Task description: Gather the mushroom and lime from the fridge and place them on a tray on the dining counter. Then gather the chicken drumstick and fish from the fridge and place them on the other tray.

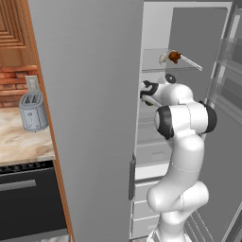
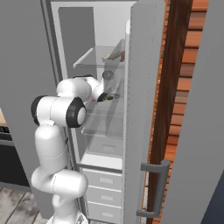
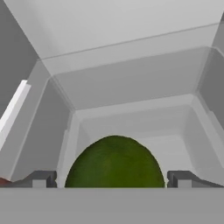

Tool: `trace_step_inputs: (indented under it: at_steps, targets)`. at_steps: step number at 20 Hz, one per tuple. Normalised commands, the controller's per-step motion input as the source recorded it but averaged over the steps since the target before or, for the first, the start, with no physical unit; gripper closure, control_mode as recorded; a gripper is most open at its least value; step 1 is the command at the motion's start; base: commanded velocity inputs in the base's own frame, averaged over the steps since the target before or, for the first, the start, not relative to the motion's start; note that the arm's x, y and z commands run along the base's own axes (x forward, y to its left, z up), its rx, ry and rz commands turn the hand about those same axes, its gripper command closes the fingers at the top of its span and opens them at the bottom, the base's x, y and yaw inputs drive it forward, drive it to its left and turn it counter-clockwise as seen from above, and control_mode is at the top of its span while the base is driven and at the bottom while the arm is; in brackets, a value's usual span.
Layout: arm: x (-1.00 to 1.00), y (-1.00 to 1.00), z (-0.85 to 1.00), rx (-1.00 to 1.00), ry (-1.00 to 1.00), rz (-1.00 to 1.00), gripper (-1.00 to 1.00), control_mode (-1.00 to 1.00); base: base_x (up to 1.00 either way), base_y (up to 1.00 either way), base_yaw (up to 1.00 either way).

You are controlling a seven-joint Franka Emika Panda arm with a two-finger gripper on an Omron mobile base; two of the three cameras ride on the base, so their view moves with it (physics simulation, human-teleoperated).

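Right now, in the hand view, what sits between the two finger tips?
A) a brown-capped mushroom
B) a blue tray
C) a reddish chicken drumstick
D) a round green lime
D: the lime sits on the clear fridge shelf, centred between the open gripper tips, which stand apart on either side of it.

Toaster (image 1: pixel 33 111) sits upright on the marble worktop (image 1: pixel 21 142), metal grey. Red brick wall (image 1: pixel 16 85) behind it, wood cabinet (image 1: pixel 14 28) above. Black oven front (image 1: pixel 28 203) below the worktop. Pale outlet plate (image 1: pixel 31 82) on the brick just above the toaster, probably; too blurred to confirm.
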Motion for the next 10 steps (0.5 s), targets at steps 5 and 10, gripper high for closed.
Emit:
trace_step_inputs:
  at_steps: [5, 10]
  targets:
    - [0.0, 0.17, -0.06, 0.05, 0.01, 0.0, -1.0, -1.0, 0.0, 0.0, 0.0]
    - [0.08, 0.03, -0.05, 0.04, 0.0, 0.0, -1.0, -1.0, 0.0, 0.0, 0.0]
